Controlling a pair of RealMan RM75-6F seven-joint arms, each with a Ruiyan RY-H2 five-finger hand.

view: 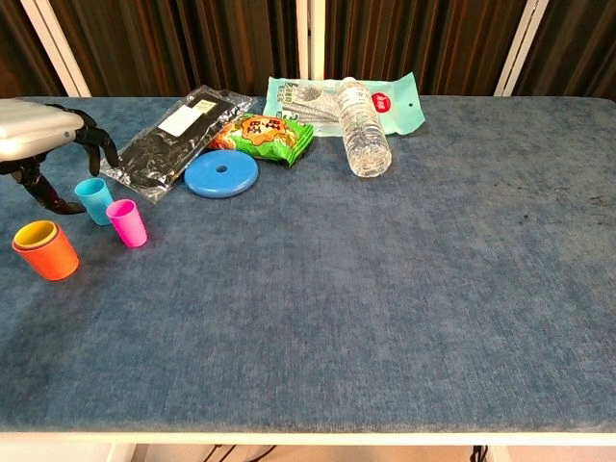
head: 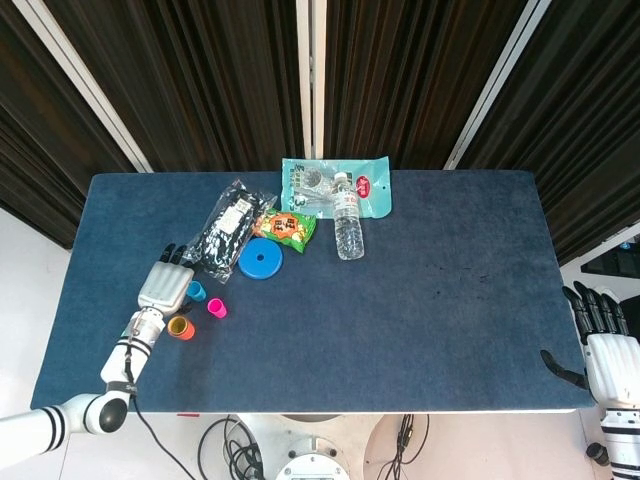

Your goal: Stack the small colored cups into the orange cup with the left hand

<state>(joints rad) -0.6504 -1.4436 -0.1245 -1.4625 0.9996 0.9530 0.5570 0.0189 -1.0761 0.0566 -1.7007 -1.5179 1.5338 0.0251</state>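
Note:
The orange cup (head: 181,327) (view: 45,250) stands near the table's front left, and a yellow cup sits inside it. A light blue cup (head: 196,290) (view: 94,200) and a pink cup (head: 216,308) (view: 127,222) stand upright just to its right, both apart from it. My left hand (head: 166,284) (view: 43,146) hovers right beside the blue cup. Its fingers are spread and arch over the cup, the thumb is low on the cup's left, and it holds nothing. My right hand (head: 603,352) shows only in the head view, off the table's front right corner, empty with fingers apart.
Behind the cups lie a black packet (head: 225,230) (view: 171,144), a blue disc (head: 260,259) (view: 221,174), a green snack bag (head: 284,226) (view: 266,135), a water bottle on its side (head: 347,218) (view: 364,133) and a teal packet (head: 335,185) (view: 397,106).

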